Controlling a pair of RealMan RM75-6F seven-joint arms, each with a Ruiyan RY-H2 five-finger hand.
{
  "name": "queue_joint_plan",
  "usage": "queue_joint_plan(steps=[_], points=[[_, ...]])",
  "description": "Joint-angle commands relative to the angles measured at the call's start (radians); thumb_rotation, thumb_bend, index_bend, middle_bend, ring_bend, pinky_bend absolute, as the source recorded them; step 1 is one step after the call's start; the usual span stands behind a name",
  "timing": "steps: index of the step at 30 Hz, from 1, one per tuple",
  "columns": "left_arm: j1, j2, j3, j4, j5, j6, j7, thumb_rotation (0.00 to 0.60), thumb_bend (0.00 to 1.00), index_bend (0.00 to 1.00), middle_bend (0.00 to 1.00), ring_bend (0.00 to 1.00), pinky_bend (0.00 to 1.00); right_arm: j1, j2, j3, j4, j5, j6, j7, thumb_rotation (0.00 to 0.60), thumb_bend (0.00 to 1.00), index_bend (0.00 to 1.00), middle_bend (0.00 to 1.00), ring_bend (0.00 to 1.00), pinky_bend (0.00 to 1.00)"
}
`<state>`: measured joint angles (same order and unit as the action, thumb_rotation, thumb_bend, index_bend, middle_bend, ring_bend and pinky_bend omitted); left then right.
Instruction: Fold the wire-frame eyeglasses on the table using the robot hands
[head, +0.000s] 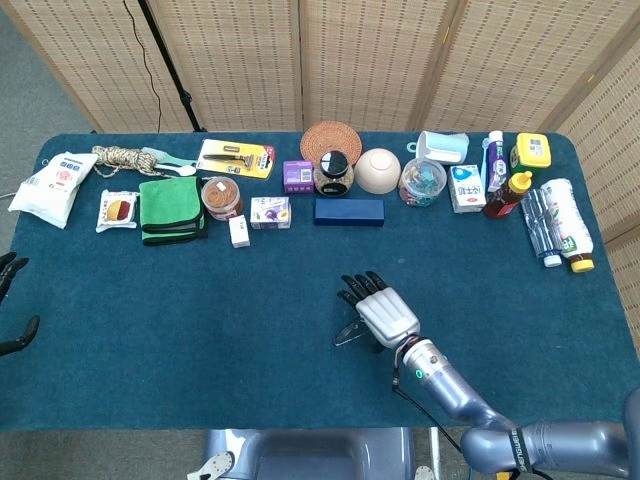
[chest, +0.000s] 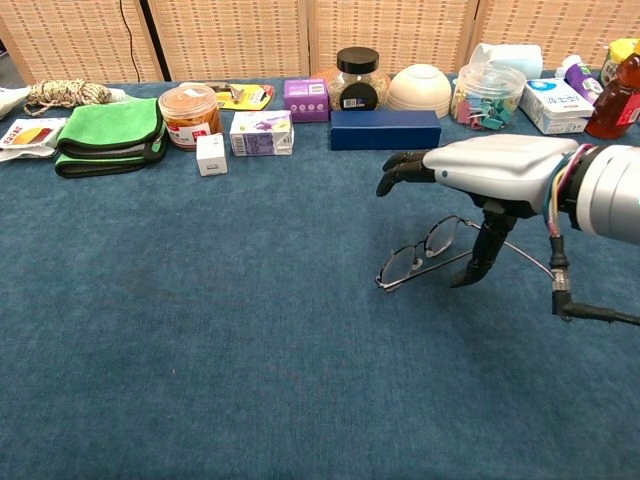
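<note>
One eyeglasses (chest: 420, 252) frame, long axis diagonal.

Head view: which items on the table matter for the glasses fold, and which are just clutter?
In the job:
- eyeglasses, one temple arm still out
- right robot hand, over them, thumb down by the frame
- left robot hand, at the table edge, idle

Lying about:
- green cloth
- blue case
- bowl
- jar of clips
- rope

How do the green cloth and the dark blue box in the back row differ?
The green cloth is soft, folded in layers with dark edging; the dark blue box is rigid and straight-edged. The cloth lies towards the table's left, the box near the middle, behind the right hand. Both lie flat on the table.
</note>
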<state>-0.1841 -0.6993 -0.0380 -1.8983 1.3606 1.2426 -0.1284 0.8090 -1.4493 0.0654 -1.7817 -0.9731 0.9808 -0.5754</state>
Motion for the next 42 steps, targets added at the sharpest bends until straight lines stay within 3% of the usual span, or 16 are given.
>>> queue_joint_plan(steps=[1, 10, 25, 33, 42], points=[[0.003, 0.004, 0.002, 0.001, 0.003, 0.002, -0.004, 0.447, 0.43, 0.0, 0.0, 0.0, 0.0, 0.011, -0.031, 0.001, 0.023, 0.026, 0.009, -0.034, 0.6, 0.01, 0.05, 0.0, 0.0, 0.0], [0.009, 0.014, 0.004, 0.005, 0.006, 0.002, -0.026, 0.448, 0.43, 0.0, 0.0, 0.0, 0.0, 0.043, -0.089, 0.018, 0.072, 0.103, 0.007, -0.096, 0.6, 0.01, 0.01, 0.0, 0.0, 0.0], [0.015, 0.023, 0.004, 0.013, 0.005, 0.001, -0.044, 0.447, 0.43, 0.0, 0.0, 0.0, 0.0, 0.101, -0.172, 0.093, 0.206, 0.267, 0.029, -0.148, 0.6, 0.0, 0.01, 0.0, 0.0, 0.0], [0.014, 0.022, 0.002, 0.011, 0.005, 0.0, -0.04, 0.447, 0.43, 0.0, 0.0, 0.0, 0.0, 0.103, -0.161, 0.105, 0.249, 0.305, 0.03, -0.145, 0.6, 0.0, 0.01, 0.0, 0.0, 0.0], [0.005, 0.017, 0.0, -0.002, 0.01, -0.009, -0.027, 0.447, 0.42, 0.0, 0.0, 0.0, 0.0, 0.067, -0.096, 0.077, 0.205, 0.284, 0.041, -0.118, 0.6, 0.0, 0.04, 0.0, 0.0, 0.0]])
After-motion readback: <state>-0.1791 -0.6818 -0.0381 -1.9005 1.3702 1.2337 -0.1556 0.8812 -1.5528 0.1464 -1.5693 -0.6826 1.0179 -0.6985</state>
